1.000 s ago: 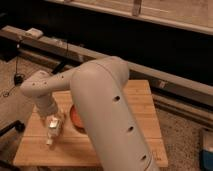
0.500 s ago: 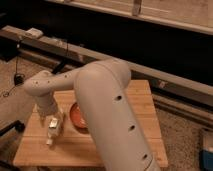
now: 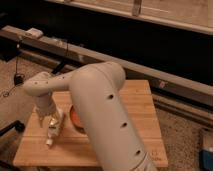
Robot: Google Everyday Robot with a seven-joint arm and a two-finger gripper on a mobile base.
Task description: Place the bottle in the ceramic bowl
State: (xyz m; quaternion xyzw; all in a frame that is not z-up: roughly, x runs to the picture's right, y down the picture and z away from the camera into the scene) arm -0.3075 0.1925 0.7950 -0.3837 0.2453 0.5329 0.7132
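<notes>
judging from how things lie, the task is not yet completed: the bottle [image 3: 51,133] is seen outside the bowl [image 3: 73,118], and nothing whitish is seen in the part of the bowl that shows. much of the bowl is hidden behind the thick arm [image 3: 102,115], so only its left side, orange-red and glossy, can be checked. the bowl stands on the wooden worktop [image 3: 140,107].

the hand [image 3: 53,121] is found over the left part of the worktop, just beside the left edge of the bowl, and it is pointed downward. the bottle is seen directly under the hand, with its upper end at the hand and its lower end slanted a little toward the front left. whether the lower end touches the wood cannot be told. it also cannot be told whether the hand is apart or clamped on the bottle.

what is left, it is judged, is that the bottle be carried a short way to the right, over the rim, and be set down inside the bowl.
</notes>
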